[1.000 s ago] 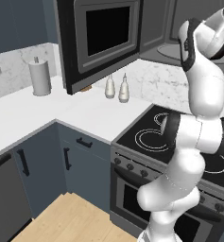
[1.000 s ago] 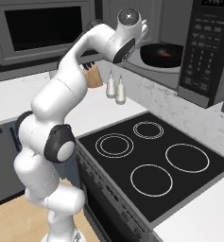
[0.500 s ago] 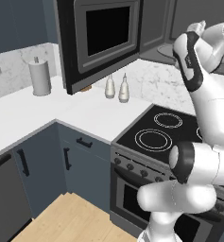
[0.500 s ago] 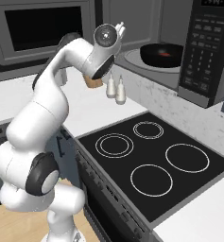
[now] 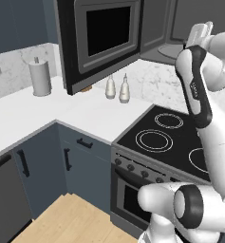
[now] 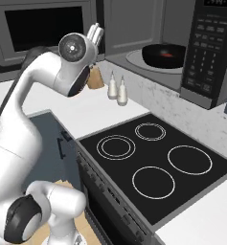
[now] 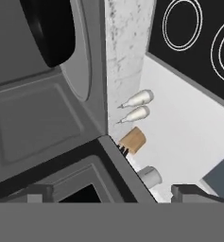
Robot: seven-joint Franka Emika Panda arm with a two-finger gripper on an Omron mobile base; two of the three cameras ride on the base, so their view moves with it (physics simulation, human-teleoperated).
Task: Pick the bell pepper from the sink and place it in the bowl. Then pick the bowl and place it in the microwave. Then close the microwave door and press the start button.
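The black bowl point(image 6: 163, 51) sits on the grey turntable inside the microwave point(image 6: 207, 50), with the red bell pepper point(image 6: 168, 54) showing as a small spot in it. In the hand view the bowl point(image 7: 51, 29) is at the upper left. The microwave door point(image 5: 104, 43) hangs wide open to the left of the cavity. My gripper point(image 6: 96, 32) is outside the cavity, between the door and the opening, raised high point(image 5: 201, 32). It is open point(image 7: 111, 191), its fingertips point(image 7: 38, 192) spread wide with nothing between them. The sink is out of view.
Two shakers point(image 5: 117, 88) and a wooden knife block point(image 7: 133, 139) stand on the white counter under the door. A paper towel roll point(image 5: 40, 78) stands at the far left. The black stovetop point(image 6: 151, 160) lies below the microwave, with slate-blue cabinets point(image 5: 78, 161) beneath the counter.
My arm has drawn back out of the microwave cavity and swung left toward the open door. The bowl with the pepper stays inside on the turntable.
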